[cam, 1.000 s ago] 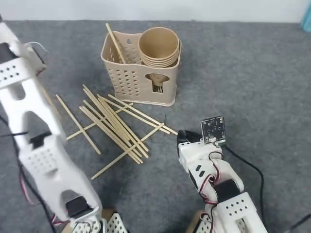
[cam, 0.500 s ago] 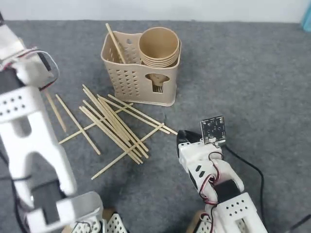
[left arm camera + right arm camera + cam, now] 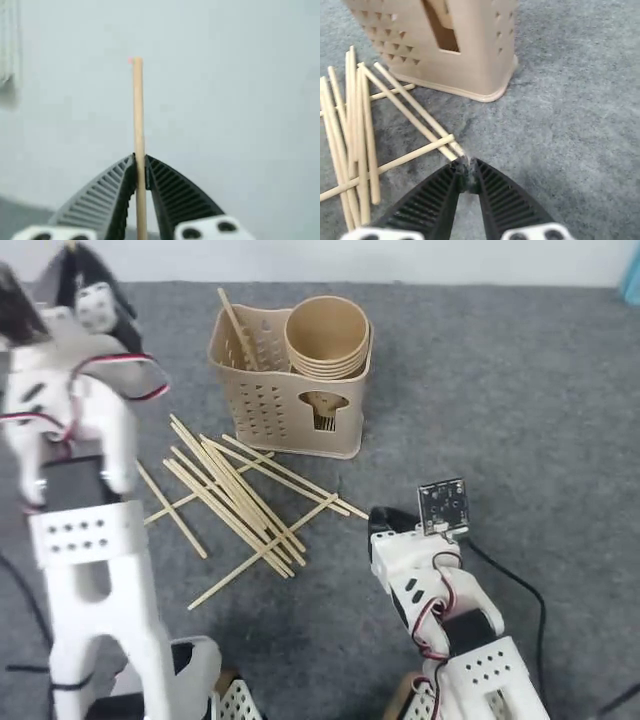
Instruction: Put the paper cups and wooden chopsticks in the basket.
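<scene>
The tan perforated basket (image 3: pixel 285 415) holds a stack of paper cups (image 3: pixel 328 332) and one leaning chopstick (image 3: pixel 238 328). Several wooden chopsticks (image 3: pixel 238 498) lie crossed on the grey carpet in front of it. My left gripper (image 3: pixel 140 158) is raised high at the far left (image 3: pixel 72 260), shut on a single chopstick (image 3: pixel 137 110) that points straight out past its fingertips toward a pale wall. My right gripper (image 3: pixel 465 176) is low over the carpet with its jaws shut, its tips at the near ends of two crossed chopsticks (image 3: pixel 415 117), in front of the basket (image 3: pixel 470 45).
Grey carpet covers the table, with open room to the right of the basket (image 3: pixel 500 390). The left arm's white body (image 3: pixel 85 540) stands tall over the left side, beside the chopstick pile. A pale wall runs along the far edge.
The left arm has swung up and toward the back, lifting one chopstick off the carpet at the left. The right arm has stayed in place.
</scene>
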`<action>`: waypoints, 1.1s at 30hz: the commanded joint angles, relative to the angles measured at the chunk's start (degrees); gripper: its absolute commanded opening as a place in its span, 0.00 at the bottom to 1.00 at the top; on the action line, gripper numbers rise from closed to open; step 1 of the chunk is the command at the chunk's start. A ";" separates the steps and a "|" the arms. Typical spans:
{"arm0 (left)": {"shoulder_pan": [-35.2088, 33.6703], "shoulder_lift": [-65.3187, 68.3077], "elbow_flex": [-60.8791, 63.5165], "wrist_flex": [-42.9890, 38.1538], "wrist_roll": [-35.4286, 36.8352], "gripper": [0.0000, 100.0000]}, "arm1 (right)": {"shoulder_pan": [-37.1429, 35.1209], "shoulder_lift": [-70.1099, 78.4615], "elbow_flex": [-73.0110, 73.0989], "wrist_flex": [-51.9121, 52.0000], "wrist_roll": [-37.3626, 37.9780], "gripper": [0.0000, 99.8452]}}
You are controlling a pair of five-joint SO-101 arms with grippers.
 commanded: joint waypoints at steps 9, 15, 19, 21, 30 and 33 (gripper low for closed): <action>11.16 -0.62 14.99 -42.20 -0.44 0.01 | 1.27 -1.71 -0.35 -1.54 -0.26 0.01; 12.57 7.56 14.99 -46.68 -0.44 0.01 | 1.36 -1.71 -0.35 -1.54 -0.26 0.01; 12.13 14.86 15.08 -51.78 -0.44 0.01 | 1.27 -1.71 -0.35 -1.54 -0.26 0.01; 12.04 18.46 15.34 -53.80 -0.44 0.01 | 1.27 -1.71 -0.35 -1.54 -0.26 0.01; 12.48 19.16 22.99 -53.89 -0.44 0.02 | 1.27 -1.71 -0.35 -1.54 -0.18 0.01; 12.57 15.12 29.41 -53.89 -0.44 0.09 | 1.27 -1.71 -0.35 -1.54 -0.18 0.01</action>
